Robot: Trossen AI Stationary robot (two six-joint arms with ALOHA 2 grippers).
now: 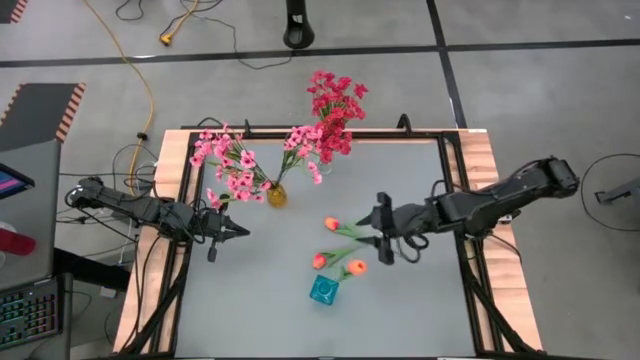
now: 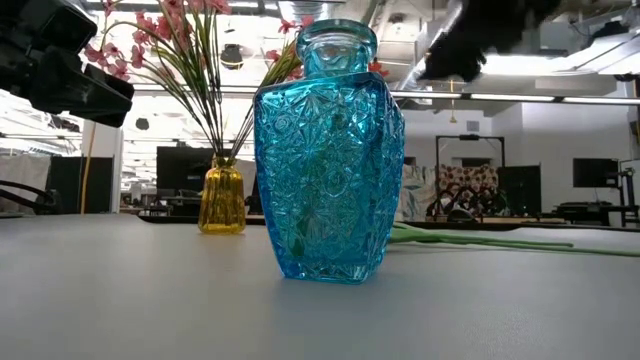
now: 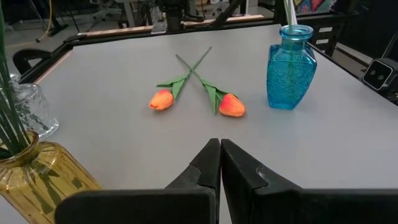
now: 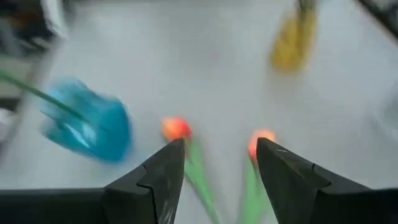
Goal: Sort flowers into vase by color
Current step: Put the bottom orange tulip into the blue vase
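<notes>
Two orange tulips [image 1: 332, 223] [image 1: 319, 260] lie flat on the grey table, their green stems crossing [image 3: 194, 67]. A third tulip [image 1: 356, 267] stands in the blue glass vase [image 1: 323, 290]. Pink sprays [image 1: 228, 160] fill the yellow vase [image 1: 277, 195], and dark-red sprays [image 1: 335, 105] rise by the far edge. My right gripper [image 1: 372, 237] hovers open above the stems of the lying tulips; its wrist view [image 4: 221, 146] shows both buds below and between the fingers. My left gripper [image 1: 240, 232] is shut and hangs over the table's left part, pointing at the tulips [image 3: 220, 149].
A clear glass vase [image 3: 25, 112] stands beside the yellow vase [image 3: 37, 180] near my left gripper. The table has a raised dark frame and wooden side strips [image 1: 480, 170]. Bare grey surface lies toward the near edge [image 1: 250, 320].
</notes>
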